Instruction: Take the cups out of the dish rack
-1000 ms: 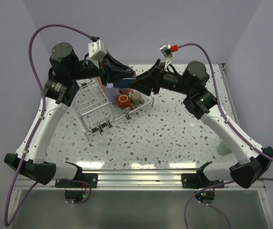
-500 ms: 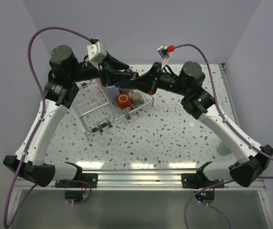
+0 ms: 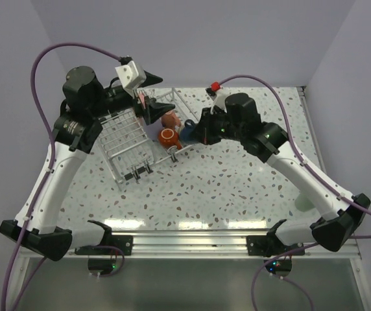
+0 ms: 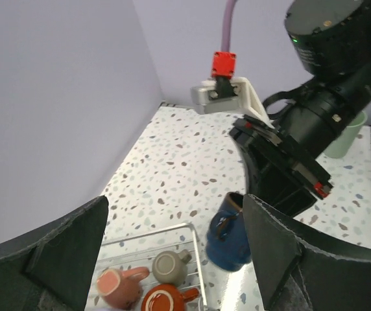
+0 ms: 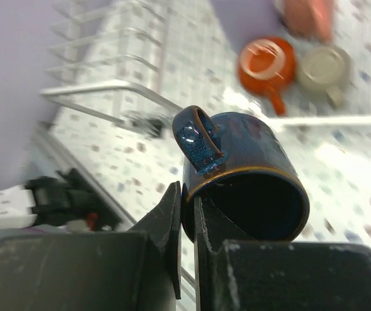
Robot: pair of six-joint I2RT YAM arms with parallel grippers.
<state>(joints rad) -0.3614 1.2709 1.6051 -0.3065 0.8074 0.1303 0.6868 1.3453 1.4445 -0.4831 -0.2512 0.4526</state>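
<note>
Right gripper [image 5: 187,197] pinched tight on the blue cup's [image 5: 250,178] rim; the cup hangs sideways, the rack [image 3: 126,139] just beside it. Left gripper [image 4: 176,214] spread wide, empty, above the rack. Both arms reach forward.

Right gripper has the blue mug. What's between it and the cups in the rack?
Just the wire rim of the dish rack. In the right wrist view it runs between the dark blue mug and the orange-red cup and beige cup.
</note>
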